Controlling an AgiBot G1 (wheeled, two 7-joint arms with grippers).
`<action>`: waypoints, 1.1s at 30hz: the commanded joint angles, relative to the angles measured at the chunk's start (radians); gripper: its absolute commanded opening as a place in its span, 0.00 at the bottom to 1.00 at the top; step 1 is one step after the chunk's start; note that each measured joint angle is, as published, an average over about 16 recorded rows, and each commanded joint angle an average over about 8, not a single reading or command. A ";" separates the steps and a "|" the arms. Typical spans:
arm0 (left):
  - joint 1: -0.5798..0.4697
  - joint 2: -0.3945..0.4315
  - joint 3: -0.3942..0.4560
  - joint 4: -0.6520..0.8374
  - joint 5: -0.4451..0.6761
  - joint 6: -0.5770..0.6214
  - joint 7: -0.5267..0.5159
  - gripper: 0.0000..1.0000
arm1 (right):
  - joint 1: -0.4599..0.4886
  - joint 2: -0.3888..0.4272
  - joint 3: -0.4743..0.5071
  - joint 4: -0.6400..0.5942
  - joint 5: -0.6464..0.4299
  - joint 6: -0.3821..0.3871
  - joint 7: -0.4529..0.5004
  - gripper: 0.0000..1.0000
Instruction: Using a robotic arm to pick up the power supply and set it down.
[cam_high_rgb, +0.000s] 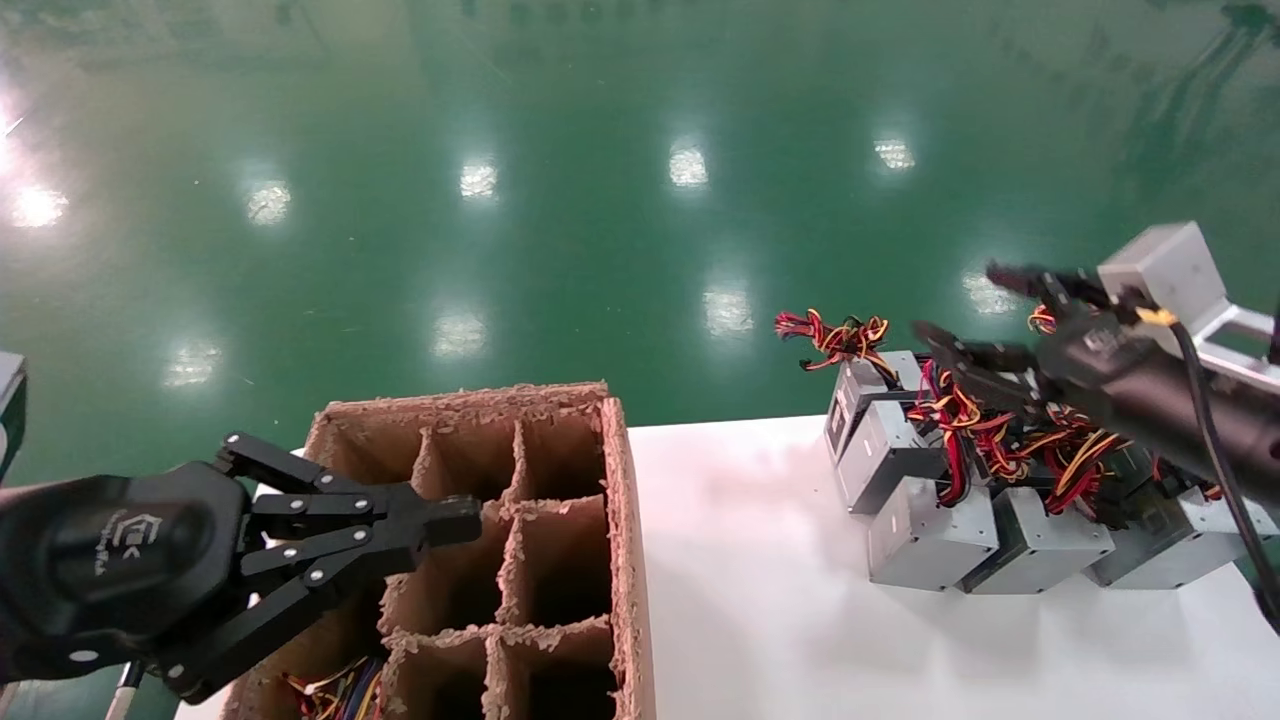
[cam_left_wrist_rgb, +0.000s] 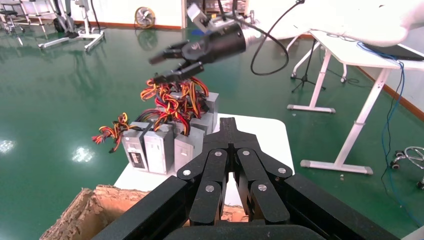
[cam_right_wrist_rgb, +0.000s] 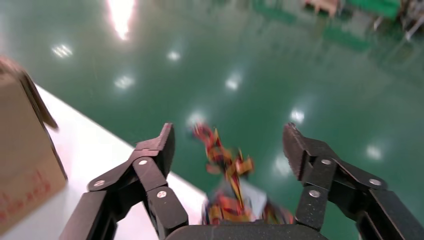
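Head view shows a white table (cam_high_rgb: 760, 600) with a brown cardboard box (cam_high_rgb: 620, 540) at its left part and a group of grey metal boxes (cam_high_rgb: 1000, 530) at its right part. The cardboard box is divided into compartments by cardboard walls; in the nearest left compartment some coloured wires (cam_high_rgb: 335, 692) are visible. Behind the table is a shiny green floor (cam_high_rgb: 600, 150).

The left gripper (cam_high_rgb: 462, 522) hangs over the left side of the cardboard box. Its jaws are pressed together, tip against tip, and they hold nothing; the left wrist view shows the same.

The right gripper (cam_high_rgb: 960, 310) is in the air above the group of grey boxes, at the far side of the group. Its jaws are spread wide and nothing is between them. In the right wrist view the two fingers (cam_right_wrist_rgb: 160, 150) stand well apart, and a blurred bunch of red and yellow wires lies below the gap.

The grey boxes stand close together on the table, touching each other, each with a bunch of red, yellow and black wires (cam_high_rgb: 985, 430) on top. I cannot tell which one of them is the power supply of the task; none is lifted, all rest on the table.
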 joint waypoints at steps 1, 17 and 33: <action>0.000 0.000 0.000 0.000 0.000 0.000 0.000 0.00 | 0.012 -0.017 0.011 0.007 0.014 -0.006 -0.028 1.00; 0.000 0.000 0.000 0.000 0.000 0.000 0.000 0.84 | 0.041 -0.023 0.017 -0.001 0.116 -0.207 -0.053 1.00; 0.000 0.000 0.000 0.000 0.000 0.000 0.000 1.00 | 0.074 -0.034 0.022 -0.018 0.229 -0.437 -0.076 1.00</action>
